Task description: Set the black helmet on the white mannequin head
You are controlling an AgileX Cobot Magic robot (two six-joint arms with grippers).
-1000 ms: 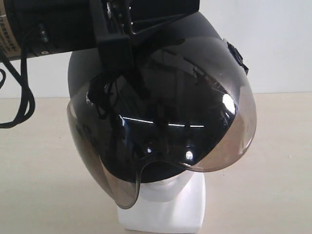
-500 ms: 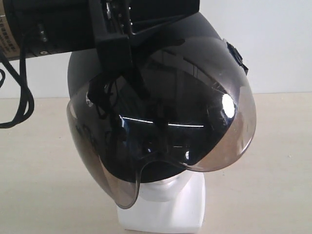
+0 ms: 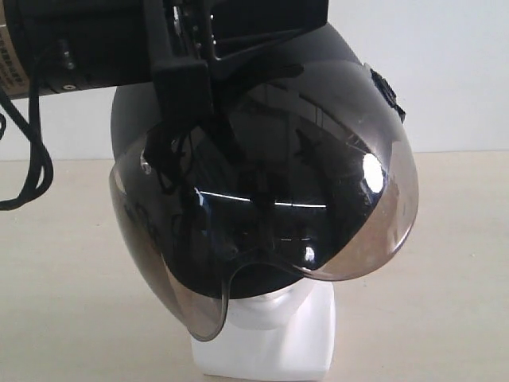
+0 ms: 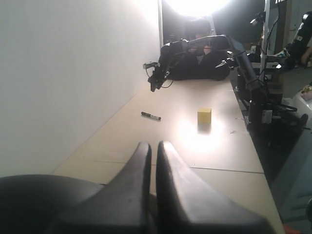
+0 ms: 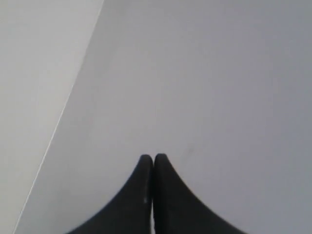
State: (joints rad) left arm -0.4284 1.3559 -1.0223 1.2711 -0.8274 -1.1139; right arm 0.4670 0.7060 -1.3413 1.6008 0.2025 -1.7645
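Seated down to the chin of the white foam mannequin head [image 3: 274, 310], the matte black rounded visored helmet [image 3: 262, 183] seemingly needs no grip, so the left gripper [image 4: 153, 145] at its crown and the right gripper [image 5: 153, 157] both show fingers pinched together, empty.

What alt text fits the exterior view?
A matte black rounded helmet with a smoky bubble visor covers a white foam mannequin head, leaving only its chin and neck base visible. A black robot arm reaches over its crown from the left.

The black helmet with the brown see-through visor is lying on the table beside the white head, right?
No, it is not lying beside it. The exterior view shows the black helmet with its brown see-through visor over the white head, covering its face.
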